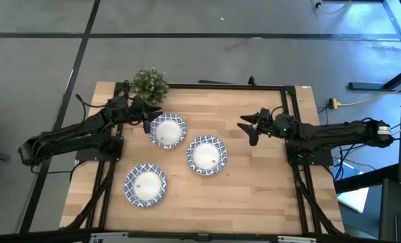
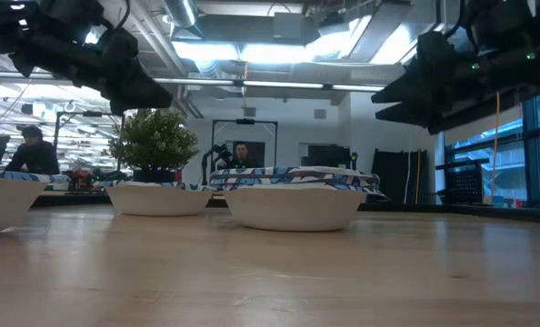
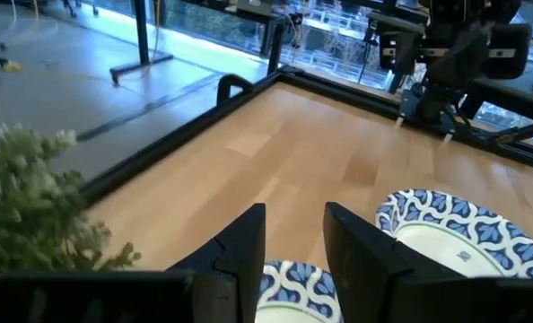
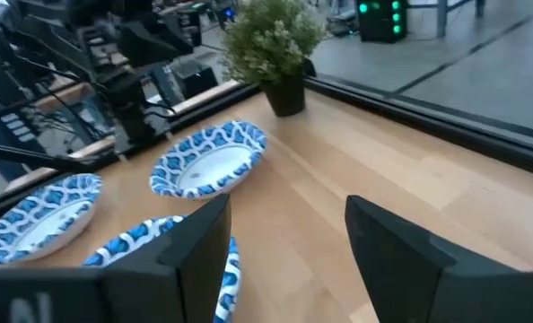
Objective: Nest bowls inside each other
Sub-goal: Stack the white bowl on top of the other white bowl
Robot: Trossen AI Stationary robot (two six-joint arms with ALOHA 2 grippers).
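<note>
Three blue-rimmed white bowls show on the wooden table. One stands far left [image 1: 167, 130], one in the middle [image 1: 206, 154], one near left [image 1: 146, 184]. In the low view the middle bowl [image 2: 293, 204] shows a doubled rim, as if bowls sit inside it. My left gripper [image 1: 148, 123] is open and hovers over the left rim of the far-left bowl [image 3: 293, 289], its fingers pointing nearly level, high above it. My right gripper [image 1: 246, 129] is open and hangs in the air to the right of the middle bowl [image 4: 168, 260].
A small green potted plant [image 1: 150, 84] stands at the table's far edge, close behind my left gripper. A black frame rail [image 1: 221, 86] runs round the table. Bare wood lies in the table's right half [image 1: 268, 182]. People sit in the room beyond [image 2: 34, 154].
</note>
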